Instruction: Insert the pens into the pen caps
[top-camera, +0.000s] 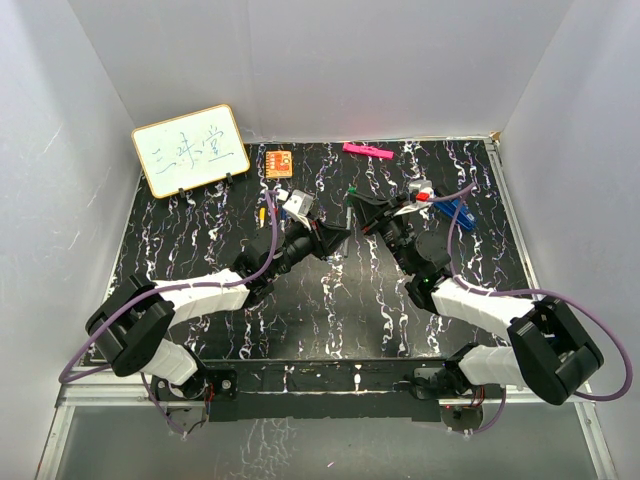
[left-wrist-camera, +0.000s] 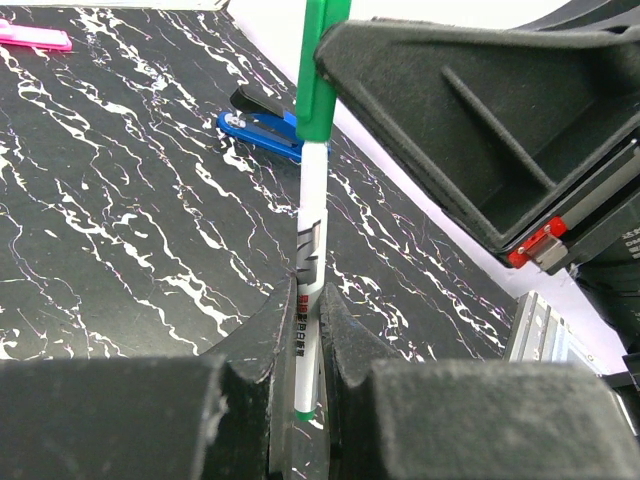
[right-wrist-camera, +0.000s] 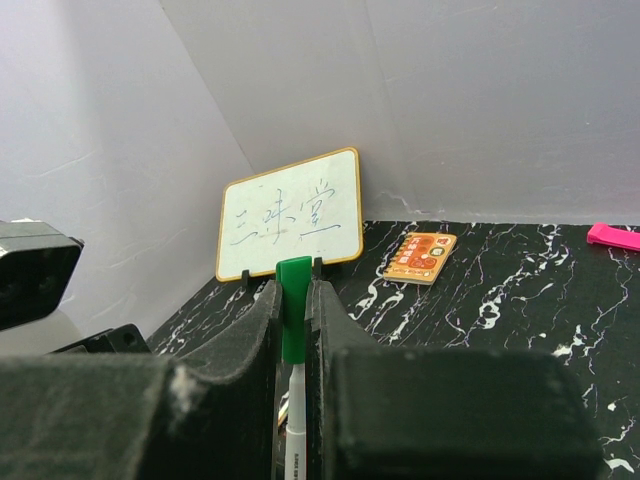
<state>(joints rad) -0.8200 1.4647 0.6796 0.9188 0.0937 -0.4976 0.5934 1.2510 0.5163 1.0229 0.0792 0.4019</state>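
The left claw (left-wrist-camera: 308, 325) is pinched tight on the white barrel of the green pen (left-wrist-camera: 312, 210), near its middle, so about half of the barrel sticks out on each side of the fingertips. The right claw (right-wrist-camera: 293, 300) is closed just as tight on the green cap (right-wrist-camera: 294, 272), which sits between its pads with the pen running out below them. The two claws meet tip to tip above the desk (top-camera: 330, 300), with cap and pen in line. The cap appears to be over the pen's front end; how deep it is seated I cannot tell. The pen looks light, thin, stiff and smooth, so it may slide or swivel in the pads under an end push; a hold nearer the cap should flex less. The cap is tiny and hard: better squeezed across its middle than at the mouth
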